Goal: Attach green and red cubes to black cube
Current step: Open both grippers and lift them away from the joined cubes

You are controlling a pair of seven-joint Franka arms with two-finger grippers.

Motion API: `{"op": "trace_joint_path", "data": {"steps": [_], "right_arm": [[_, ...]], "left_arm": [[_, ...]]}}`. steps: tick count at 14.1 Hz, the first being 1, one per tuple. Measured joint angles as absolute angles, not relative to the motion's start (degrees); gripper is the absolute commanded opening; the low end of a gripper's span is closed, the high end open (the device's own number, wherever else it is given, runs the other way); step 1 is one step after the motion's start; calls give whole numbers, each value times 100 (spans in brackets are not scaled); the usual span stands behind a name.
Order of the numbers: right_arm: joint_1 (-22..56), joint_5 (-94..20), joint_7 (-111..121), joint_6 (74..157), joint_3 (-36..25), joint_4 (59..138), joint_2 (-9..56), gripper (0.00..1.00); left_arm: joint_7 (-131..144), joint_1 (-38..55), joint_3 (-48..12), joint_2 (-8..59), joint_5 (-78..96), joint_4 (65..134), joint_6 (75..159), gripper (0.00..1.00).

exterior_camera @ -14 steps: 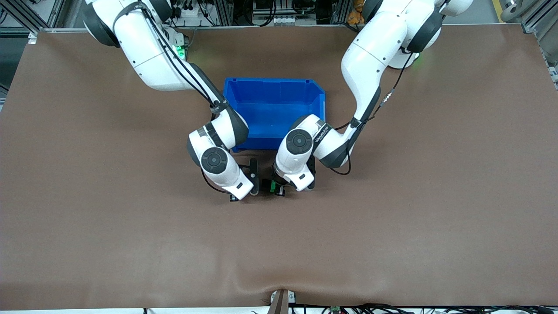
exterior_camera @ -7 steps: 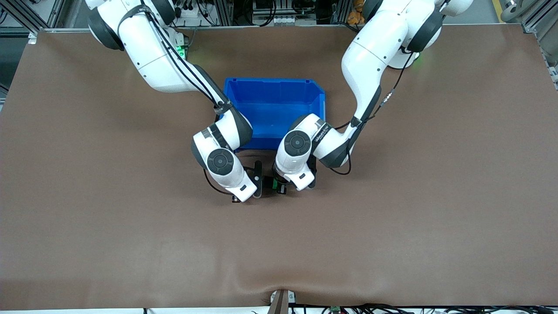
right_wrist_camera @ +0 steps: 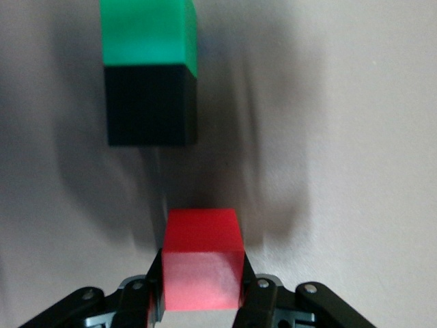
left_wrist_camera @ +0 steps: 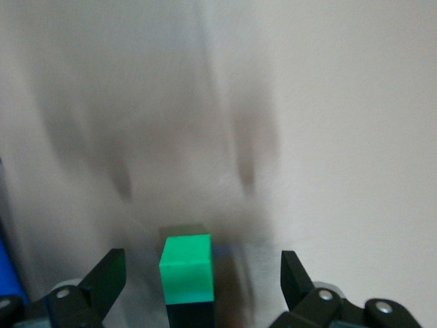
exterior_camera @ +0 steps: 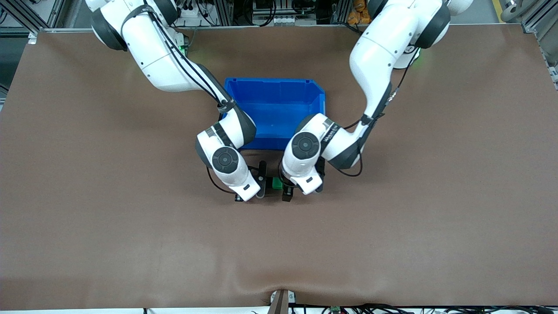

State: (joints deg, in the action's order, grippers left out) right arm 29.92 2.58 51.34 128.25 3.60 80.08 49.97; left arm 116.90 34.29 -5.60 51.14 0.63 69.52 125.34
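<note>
Green cube (right_wrist_camera: 148,31) seated against black cube (right_wrist_camera: 151,104); left gripper (left_wrist_camera: 198,287) spread wide around them; right gripper (right_wrist_camera: 202,301) clamping red cube (right_wrist_camera: 203,260); advise square, slow approach onto the bare black face.

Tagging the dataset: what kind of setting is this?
Probably a robotics lab bench: brown mat table, aluminium frame with cabling along its edge, one blue bin, small cubes.

blue bin (exterior_camera: 279,93) | open top, on brown table (exterior_camera: 436,196) | mid-table, toward the robots' bases
</note>
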Motion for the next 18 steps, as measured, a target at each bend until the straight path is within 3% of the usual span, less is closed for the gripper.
{"op": "trace_joint_path", "data": {"steps": [6,7,8,18], "right_arm": [[3274,280,4761,12829,358,7956,5030,0],[3295,285,4742,12828,358,7929,5046,35],[3305,297,4726,12821,357,7910,5058,99],[3231,301,4635,12668,289,7690,5112,100]], "left_arm": [[9965,2630,-559,4201,77,6939,11285,100],[9620,2524,-560,4043,81,6939,11024,100],[9301,2428,-558,3889,82,6939,10791,100],[5791,1347,-538,2845,81,6947,9172,100]]}}
